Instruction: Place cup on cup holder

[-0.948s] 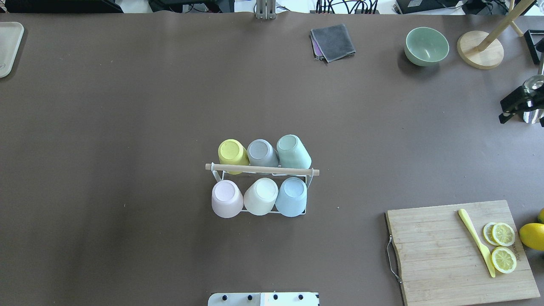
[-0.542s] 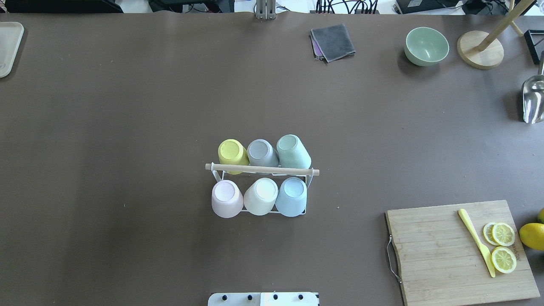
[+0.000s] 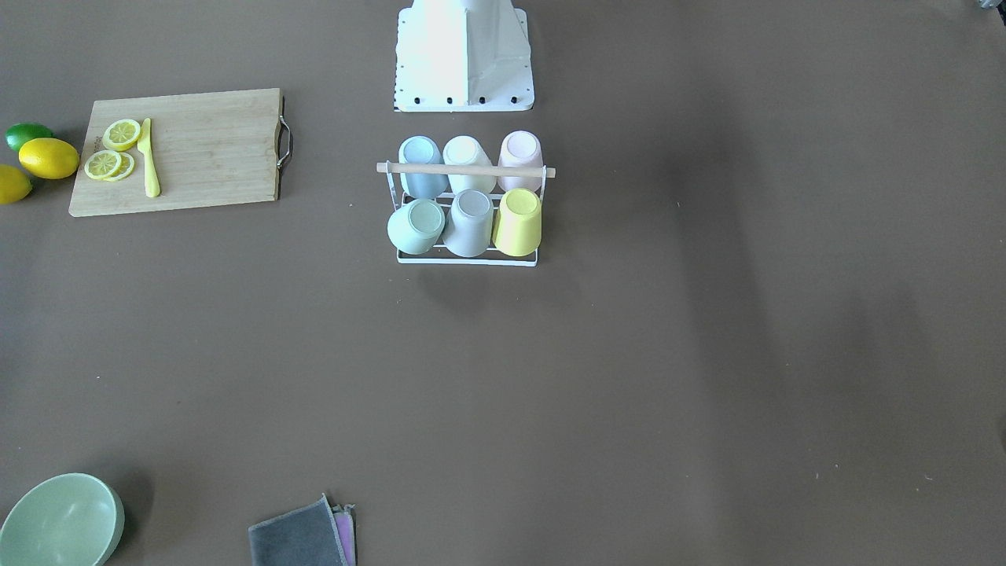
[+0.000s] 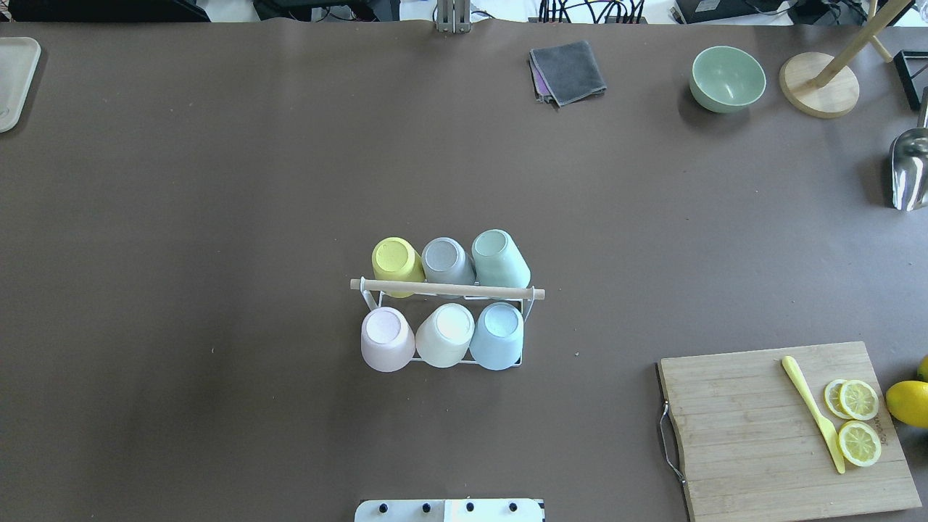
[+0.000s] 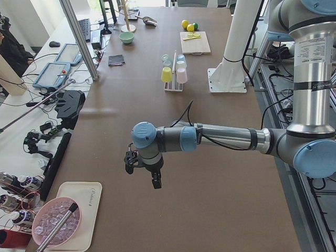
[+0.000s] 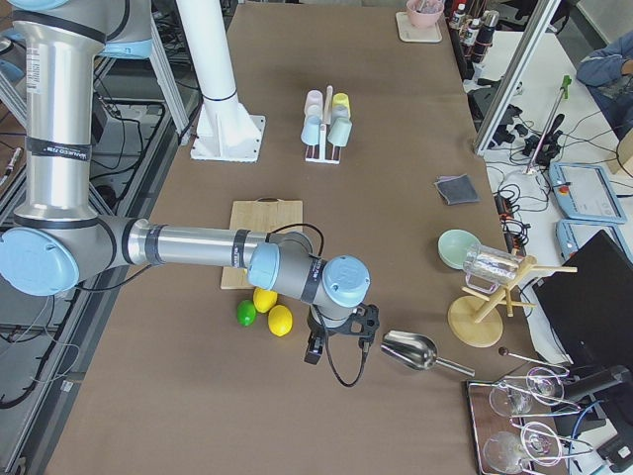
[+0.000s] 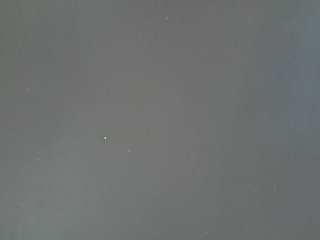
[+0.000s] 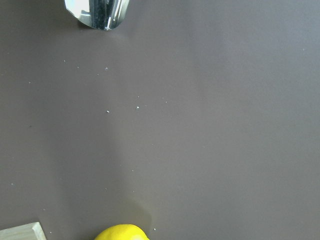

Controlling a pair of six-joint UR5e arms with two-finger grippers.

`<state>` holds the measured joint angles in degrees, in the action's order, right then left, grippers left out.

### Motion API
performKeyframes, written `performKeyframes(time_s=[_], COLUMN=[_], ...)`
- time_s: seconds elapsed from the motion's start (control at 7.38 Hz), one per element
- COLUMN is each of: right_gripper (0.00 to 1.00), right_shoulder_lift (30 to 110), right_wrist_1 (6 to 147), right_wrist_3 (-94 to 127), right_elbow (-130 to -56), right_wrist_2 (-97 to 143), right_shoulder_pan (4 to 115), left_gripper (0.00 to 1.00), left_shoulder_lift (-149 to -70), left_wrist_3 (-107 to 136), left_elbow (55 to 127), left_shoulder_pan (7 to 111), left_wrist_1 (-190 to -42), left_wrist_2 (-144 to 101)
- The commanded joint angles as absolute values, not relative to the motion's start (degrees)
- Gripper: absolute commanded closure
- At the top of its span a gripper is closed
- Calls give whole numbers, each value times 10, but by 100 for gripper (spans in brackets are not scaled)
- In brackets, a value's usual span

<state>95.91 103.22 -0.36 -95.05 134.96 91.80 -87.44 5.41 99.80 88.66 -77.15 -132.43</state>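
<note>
A matte brown sheet covers the table [image 4: 217,181]. Well left of the cup holder [image 4: 447,289], the left gripper [image 5: 143,173] hangs over bare table; its fingers are wide apart. The cup holder, thin white wire with a round pale-wood rod on top, stands mid-table. Six smooth tapered cups sit upside down on it: yellow cup [image 4: 396,259], grey cup [image 4: 446,259] and mint cup [image 4: 499,257] on the rod's far side from the robot, pink cup [image 4: 384,335], cream cup [image 4: 447,332] and blue cup [image 4: 499,332] on the near side. Far right of the cup holder lie a grained wooden cutting board [image 4: 761,435] and a shiny metal scoop [image 4: 910,170]. The right gripper [image 6: 339,341] hangs near the scoop, its fingers equally wide apart.
</note>
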Motion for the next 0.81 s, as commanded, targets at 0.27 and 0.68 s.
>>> performKeyframes(time_s=[0.27, 0.68], right_gripper=[0, 0], right_shoulder_lift=[947, 941], right_wrist_1=[1032, 1032], right_wrist_3=[-7, -8], right_elbow=[-949, -949], right_wrist_2=[1350, 1348], right_shoulder_pan=[921, 921], left_gripper=[2, 2], left_shoulder_lift=[-894, -893], left_wrist_3=[53, 54], left_elbow=[1009, 974], left_shoulder_pan=[886, 885], left_wrist_1=[-722, -743], left_wrist_2=[-1298, -1299])
